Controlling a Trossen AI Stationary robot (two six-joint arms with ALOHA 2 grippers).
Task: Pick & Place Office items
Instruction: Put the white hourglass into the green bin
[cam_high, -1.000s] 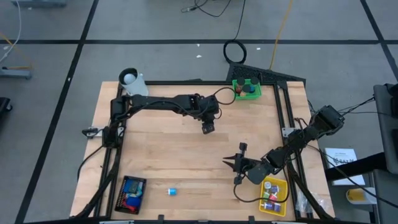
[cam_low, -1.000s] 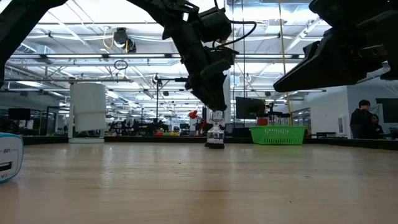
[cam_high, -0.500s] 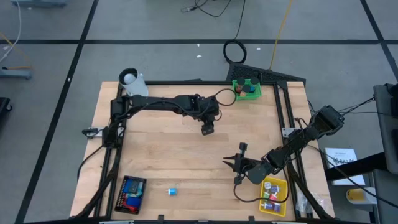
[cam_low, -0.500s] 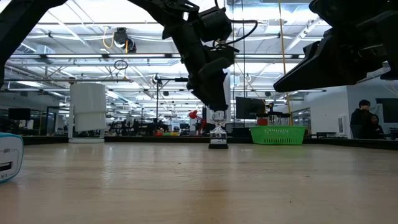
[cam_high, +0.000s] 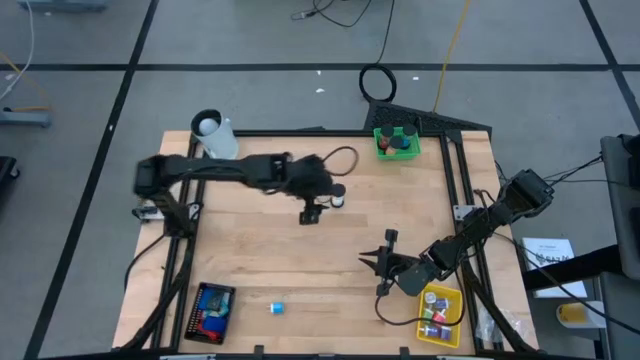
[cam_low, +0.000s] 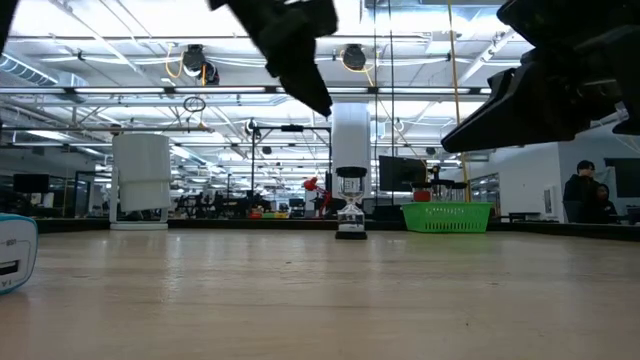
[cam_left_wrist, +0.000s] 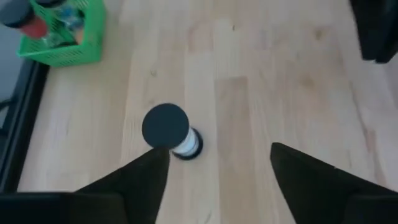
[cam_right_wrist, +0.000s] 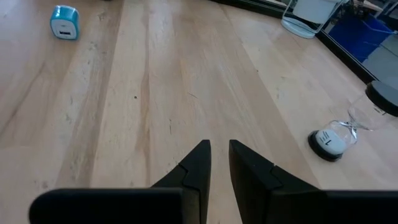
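Note:
A small hourglass (cam_high: 337, 200) with a black cap and a white lower bulb stands upright on its base on the wood; it also shows in the left wrist view (cam_left_wrist: 171, 132) and the low view (cam_low: 350, 205). My left gripper (cam_high: 310, 213) is open and hangs above the table just left of the hourglass, its fingers (cam_left_wrist: 134, 180) short of it. My right gripper (cam_high: 378, 262) is shut and waits near the table's right near corner, well above the wood (cam_right_wrist: 217, 155). A teal block (cam_high: 277, 308) lies on its side near the near edge.
The green tray (cam_high: 397, 143) with items sits at the far right corner, the yellow tray (cam_high: 440, 314) at the near right corner and the black mesh tray (cam_high: 212, 310) at the near left. A white cup (cam_high: 210, 130) stands at the far left. Bare wood lies mid-table.
My left gripper has come off the hourglass, risen and swung toward the table's left edge, the whole arm folding back with it. The hourglass stays upright where it stood. My right arm has kept still.

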